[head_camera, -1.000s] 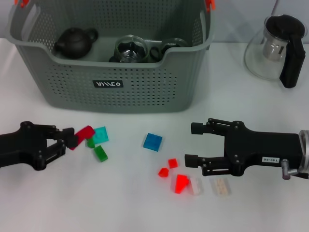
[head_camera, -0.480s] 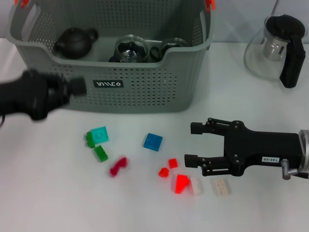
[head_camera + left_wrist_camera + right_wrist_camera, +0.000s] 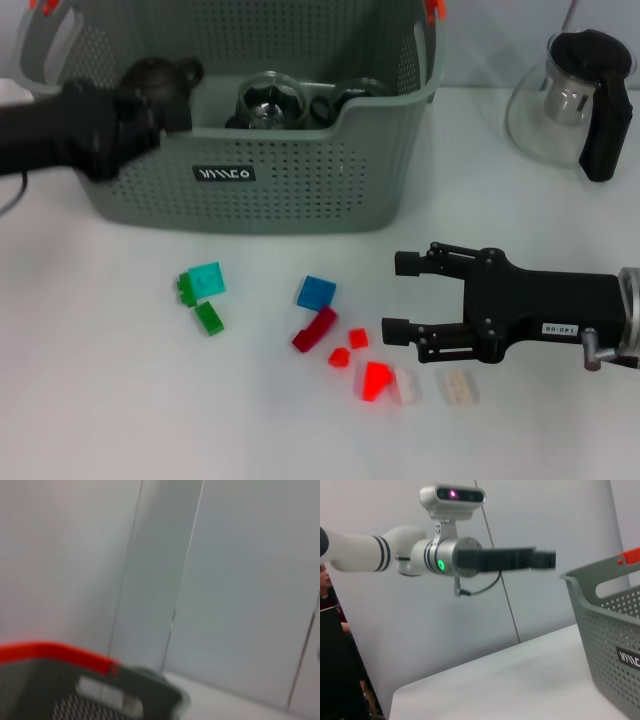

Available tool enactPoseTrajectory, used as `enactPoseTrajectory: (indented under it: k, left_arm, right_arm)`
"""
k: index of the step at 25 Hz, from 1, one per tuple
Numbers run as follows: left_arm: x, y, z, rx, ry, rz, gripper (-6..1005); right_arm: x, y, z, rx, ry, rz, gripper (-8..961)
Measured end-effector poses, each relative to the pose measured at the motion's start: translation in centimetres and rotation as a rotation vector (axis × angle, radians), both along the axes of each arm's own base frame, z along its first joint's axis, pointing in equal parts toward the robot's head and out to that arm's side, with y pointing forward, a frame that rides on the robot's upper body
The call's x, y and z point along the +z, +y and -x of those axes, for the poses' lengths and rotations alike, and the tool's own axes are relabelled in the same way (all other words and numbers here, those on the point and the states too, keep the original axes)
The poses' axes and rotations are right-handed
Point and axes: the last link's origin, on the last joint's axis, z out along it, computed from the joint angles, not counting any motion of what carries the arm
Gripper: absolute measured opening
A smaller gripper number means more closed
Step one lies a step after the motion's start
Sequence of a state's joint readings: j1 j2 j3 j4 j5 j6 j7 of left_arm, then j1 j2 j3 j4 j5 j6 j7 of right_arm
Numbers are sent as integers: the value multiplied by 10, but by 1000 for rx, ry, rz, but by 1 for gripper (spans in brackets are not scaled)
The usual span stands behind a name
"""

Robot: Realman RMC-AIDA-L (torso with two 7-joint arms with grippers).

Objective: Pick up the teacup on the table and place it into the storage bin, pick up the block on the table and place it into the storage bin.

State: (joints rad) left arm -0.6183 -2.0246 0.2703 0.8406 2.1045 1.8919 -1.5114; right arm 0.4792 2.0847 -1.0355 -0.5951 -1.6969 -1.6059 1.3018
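The left gripper [image 3: 160, 105] is hanging over the front left rim of the storage bin [image 3: 300, 195], which is standing at the far edge of the bench, left of centre; whether its fingers are parted or closed I cannot tell, and no block is showing between them. A dark red block [image 3: 314, 329] is lying loose on the bench near the middle, just beside the blue block [image 3: 316, 293] and close to the small red pieces [image 3: 349, 347], well short of the bin. So the step in hand is the block placement, and by the look of things it is not succeeding: the arm is arriving at the drop point while the red block is sitting on the table. Inside the bin a dark teapot [image 3: 150, 82] and glassware [image 3: 270, 100] are resting, so the teacup part appears settled, though I cannot pick out which piece is the cup. The right gripper [image 3: 395, 296] is hovering low toward the near right part of the bench with its jaws spread wide and nothing between them, next to the red pieces and two pale bricks [image 3: 458, 387]. A glass kettle [image 3: 570, 100] is standing at the far right corner. The next move probably calls for returning to a block, closing squarely on it and lifting clear of the rim before releasing.
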Motion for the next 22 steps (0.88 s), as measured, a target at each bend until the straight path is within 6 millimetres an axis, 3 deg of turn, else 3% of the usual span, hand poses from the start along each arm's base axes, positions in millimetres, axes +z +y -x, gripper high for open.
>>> enactPoseTrajectory:
  k: [8, 16, 22]
  left_arm:
    - [-37, -40, 32, -54, 113, 7, 52]
    - [-61, -62, 69, 24, 222, -77, 274]
    - [-83, -59, 86, 67, 303, -84, 421]
  right_arm:
    - [0, 3, 3, 8, -1, 2, 927]
    - [0, 1, 1, -4, 6, 2, 928]
    - [-2, 0, 2, -6, 10, 3, 927]
